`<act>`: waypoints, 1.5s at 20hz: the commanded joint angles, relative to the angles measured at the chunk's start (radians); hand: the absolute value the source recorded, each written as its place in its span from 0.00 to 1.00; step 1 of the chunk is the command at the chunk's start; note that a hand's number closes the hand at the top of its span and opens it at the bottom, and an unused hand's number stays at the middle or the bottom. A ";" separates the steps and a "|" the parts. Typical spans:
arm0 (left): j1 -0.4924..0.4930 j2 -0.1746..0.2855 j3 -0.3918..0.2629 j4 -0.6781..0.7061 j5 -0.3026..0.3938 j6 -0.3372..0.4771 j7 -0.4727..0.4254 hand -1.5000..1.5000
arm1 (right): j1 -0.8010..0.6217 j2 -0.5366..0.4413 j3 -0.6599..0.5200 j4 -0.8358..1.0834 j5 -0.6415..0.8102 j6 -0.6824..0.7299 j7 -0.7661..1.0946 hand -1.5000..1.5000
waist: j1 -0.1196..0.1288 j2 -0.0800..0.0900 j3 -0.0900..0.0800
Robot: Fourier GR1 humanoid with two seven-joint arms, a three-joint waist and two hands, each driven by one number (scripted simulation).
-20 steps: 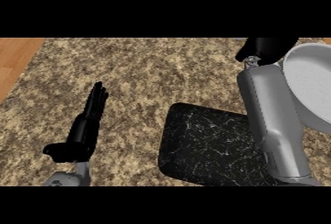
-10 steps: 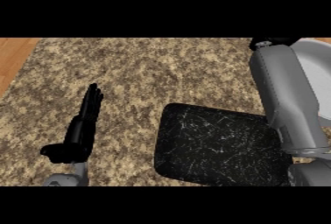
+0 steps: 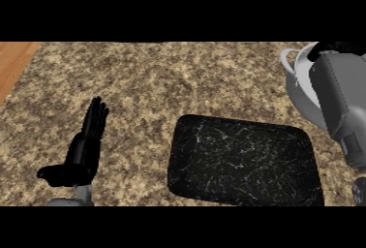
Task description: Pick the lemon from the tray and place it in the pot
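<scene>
Right hand (image 3: pixel 342 47) has apparently swung above one pot (image 3: pixel 298 89), beside one tray (image 3: pixel 243 160).

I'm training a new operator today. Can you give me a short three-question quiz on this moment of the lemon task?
1. Fill in: the left hand, resting at the view's lower left, has its fingers ____ (straight or curled).
2. True or false: a lemon shows on the black tray.
3. The right hand shows: A) over the tray, B) at the pot, C) beside the left hand.

Key: 1 straight; 2 false; 3 B.
</scene>
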 commanded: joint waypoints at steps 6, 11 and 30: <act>-0.046 -0.004 0.018 -0.005 -0.008 0.015 0.056 0.50 | 0.087 -0.064 -0.101 0.091 -0.172 -0.096 -0.174 1.00 | -0.019 -0.006 0.000; -0.036 0.008 0.026 -0.005 0.008 -0.016 0.041 0.50 | 0.115 -0.138 -0.153 0.203 -0.222 -0.103 -0.228 1.00 | 0.000 0.004 0.001; 0.024 -0.028 -0.008 -0.034 -0.026 0.016 0.025 0.50 | 0.185 -0.073 -0.473 0.006 -0.692 -0.439 -0.737 0.00 | -0.021 -0.010 0.005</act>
